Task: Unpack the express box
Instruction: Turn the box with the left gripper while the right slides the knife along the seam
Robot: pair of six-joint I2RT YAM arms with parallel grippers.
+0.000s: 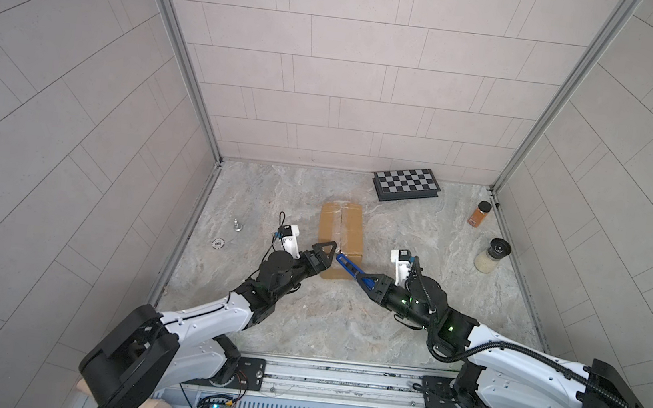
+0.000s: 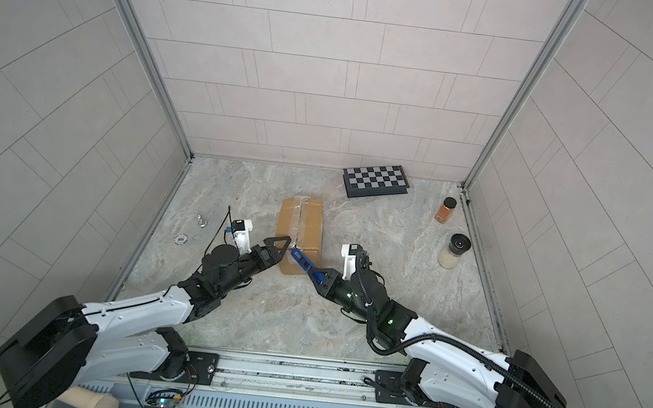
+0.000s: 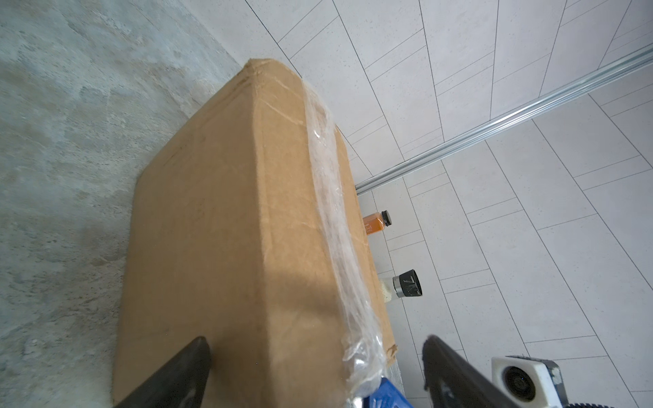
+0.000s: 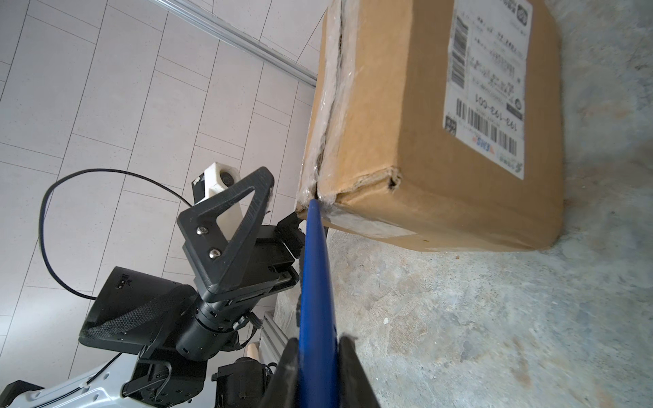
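Marble table [image 1: 303, 319] carries the express box [image 1: 341, 236] at its middle, long axis running away from the robot. The carton is brown cardboard, creased. A white shipping label [image 4: 487, 84] with barcodes is on the side facing the right arm. Wrinkled clear tape [image 3: 332, 197] runs along the top seam, which shows a dark split in the right wrist view. The left gripper [image 1: 325, 255] has its jaws wide apart at the near left corner; contact undetermined. The right gripper [image 1: 369, 281] is clamped on a blue blade [image 4: 316, 282], its tip at the seam's near end. The near corner has a small tear [image 4: 383, 178].
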